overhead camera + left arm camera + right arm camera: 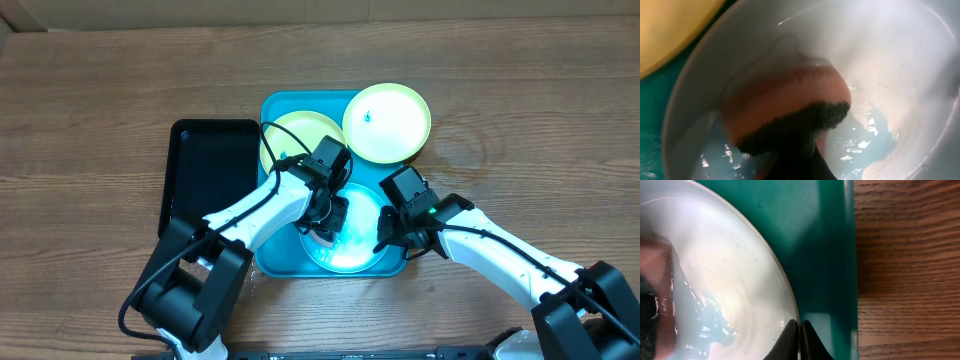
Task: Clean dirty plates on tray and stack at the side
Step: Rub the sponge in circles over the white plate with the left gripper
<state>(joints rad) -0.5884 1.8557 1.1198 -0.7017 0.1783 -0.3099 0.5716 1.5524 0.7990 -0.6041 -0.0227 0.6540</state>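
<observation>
Near edge of the tray, middle of the table: white plate lies flat there, face up, wet and glossy.

Left gripper is clenched on a sponge, brown body with the dark scrub side up, pressed onto the plate's middle. Judging by this, the step is scrubbing and the plate is not yet moved.

Right gripper has its jaws pinched together at the plate's right rim, one finger over the plate and one over the tray floor. Looks like a grip on the rim, holding the plate against the scrubbing.

Key relation: the plate spreads from the right claw toward the robot's left, into the tray. The tray's right wall sits just beside the claw on its other side, with bare wood past it. Right arm is nearer that side, so the lift-out is likely its job. The plate is round, so it has no long axis and no pointing direction. It is only flat, with the rim facing the claw.

Two yellow-green plates are at the tray's far end. One is inside the far left corner, and the other overhangs the far right corner. A small speck shows on the second. A black tray is just beside the tray's left edge.

Risk: a wet rim could slip from a thin pinch.
</observation>
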